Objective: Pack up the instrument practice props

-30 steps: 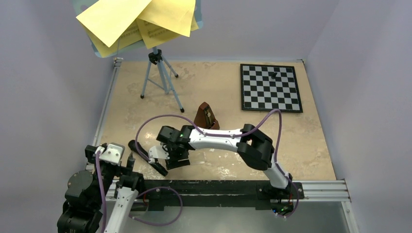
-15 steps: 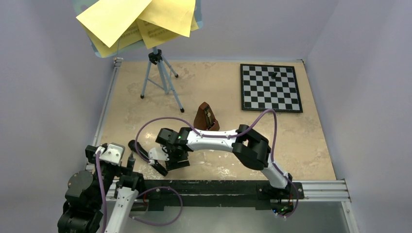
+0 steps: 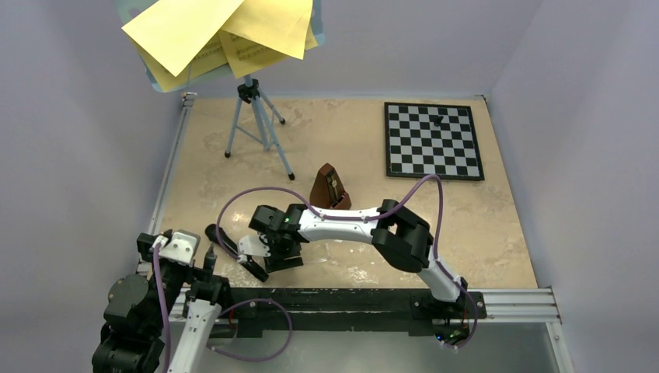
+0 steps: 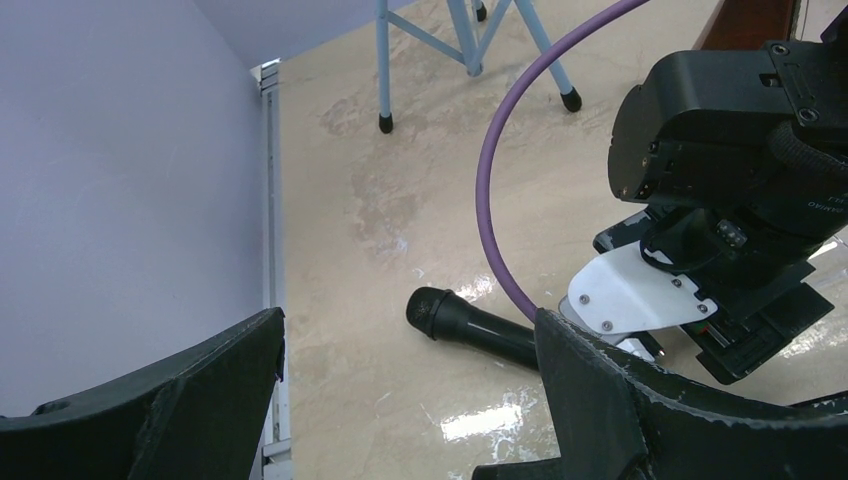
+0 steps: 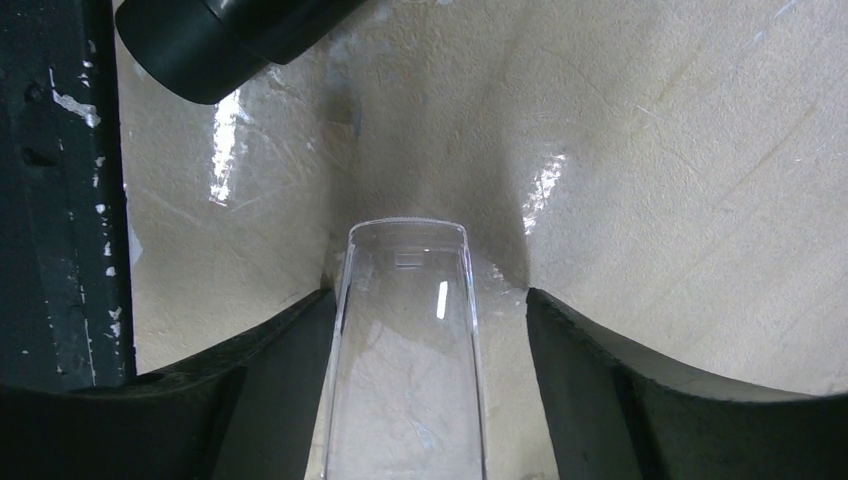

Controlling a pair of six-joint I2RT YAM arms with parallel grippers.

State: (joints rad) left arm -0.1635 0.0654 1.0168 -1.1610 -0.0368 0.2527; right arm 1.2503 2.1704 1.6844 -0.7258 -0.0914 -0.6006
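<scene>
Your right gripper (image 3: 270, 264), fingers spread, sits near the metronome (image 3: 329, 186). It is likely rigid, light and tippy, so pinch its sloping sides low.

**Finishes, as seen**
You've got a glossy marble-look tabletop (image 3: 497, 233) throwing glare. The clear piece (image 5: 405, 340) is smooth transparent plastic, the microphone (image 4: 470, 327) matt black, the metronome (image 3: 329, 186) brown and wood-look. The sheet-music pages (image 3: 183, 31) are matt yellow paper, and the rail (image 5: 50, 200) has chipped black paint.
</scene>
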